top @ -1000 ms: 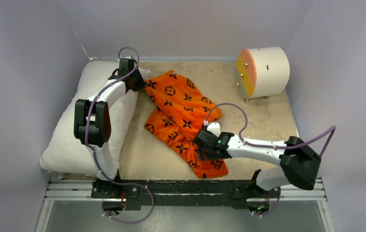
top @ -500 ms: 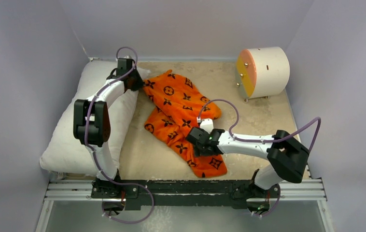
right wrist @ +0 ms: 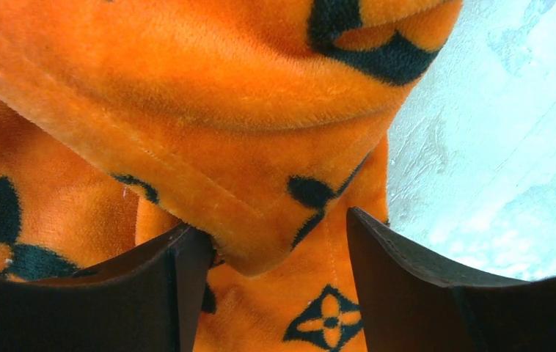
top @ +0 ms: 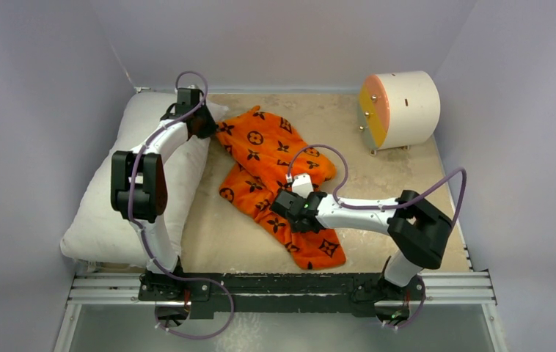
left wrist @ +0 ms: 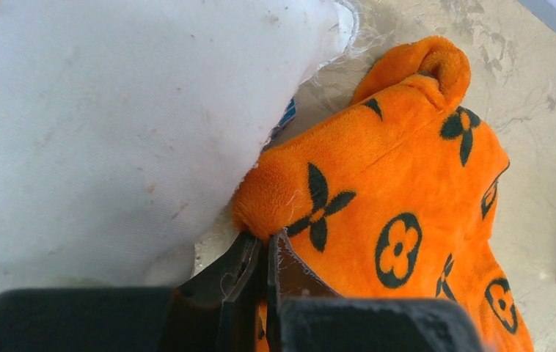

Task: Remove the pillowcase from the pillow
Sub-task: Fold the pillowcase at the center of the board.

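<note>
The orange pillowcase (top: 275, 165) with black motifs lies crumpled on the table, off the white pillow (top: 125, 191) that rests along the left wall. My left gripper (top: 209, 126) sits at the pillowcase's far left corner beside the pillow. In the left wrist view this gripper (left wrist: 266, 238) is shut on a pinch of pillowcase (left wrist: 392, 191), with the pillow (left wrist: 114, 125) and its blue tag (left wrist: 286, 117) just beyond. My right gripper (top: 284, 209) hovers low over the near half of the cloth. It stands open (right wrist: 273, 222), a fold of pillowcase (right wrist: 224, 95) between its fingers (right wrist: 180, 279).
A white cylinder with an orange face (top: 401, 108) stands at the back right. Grey walls close in on three sides. The beige tabletop (top: 385, 183) shows to the right of the cloth. A metal rail (top: 282, 290) runs along the near edge.
My right arm has moved left and farther out over the pillowcase, and its jaws have narrowed a little. The left arm and the pillow have stayed put.
</note>
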`<move>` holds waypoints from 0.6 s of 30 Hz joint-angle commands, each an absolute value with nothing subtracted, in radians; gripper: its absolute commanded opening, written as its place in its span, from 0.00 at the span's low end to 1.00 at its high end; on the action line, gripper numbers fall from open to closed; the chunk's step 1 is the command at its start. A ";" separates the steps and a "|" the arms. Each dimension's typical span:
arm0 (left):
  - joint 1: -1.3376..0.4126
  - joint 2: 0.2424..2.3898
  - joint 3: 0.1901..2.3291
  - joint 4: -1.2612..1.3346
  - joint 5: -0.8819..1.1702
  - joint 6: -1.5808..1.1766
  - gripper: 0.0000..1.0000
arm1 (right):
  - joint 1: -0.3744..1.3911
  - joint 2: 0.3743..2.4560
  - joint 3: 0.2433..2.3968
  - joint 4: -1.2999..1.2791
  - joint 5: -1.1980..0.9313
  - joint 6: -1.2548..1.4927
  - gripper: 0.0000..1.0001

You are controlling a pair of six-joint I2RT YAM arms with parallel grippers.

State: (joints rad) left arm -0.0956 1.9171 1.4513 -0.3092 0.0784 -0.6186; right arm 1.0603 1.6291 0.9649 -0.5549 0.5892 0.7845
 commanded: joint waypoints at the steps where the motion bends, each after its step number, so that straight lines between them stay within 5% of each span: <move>1: -0.075 1.887 1.500 -0.288 0.078 -0.594 0.00 | 1.068 1.634 0.982 -0.591 0.639 0.786 0.64; 6: -0.074 1.889 1.500 -0.290 0.086 -0.595 0.00 | 1.082 1.622 0.976 -0.580 0.642 0.775 0.58; 14: -0.072 1.888 1.499 -0.296 0.094 -0.594 0.00 | 1.134 1.648 0.977 -0.548 0.605 0.758 0.61; 18: -0.071 1.883 1.502 -0.302 0.091 -0.591 0.00 | 1.134 1.648 0.986 -0.529 0.571 0.743 0.47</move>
State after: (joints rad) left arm -0.0856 1.9171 1.4513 -0.3172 0.0933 -0.6155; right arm 1.1324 1.6436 0.9649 -0.5411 0.5869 0.7574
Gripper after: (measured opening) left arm 0.027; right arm 0.549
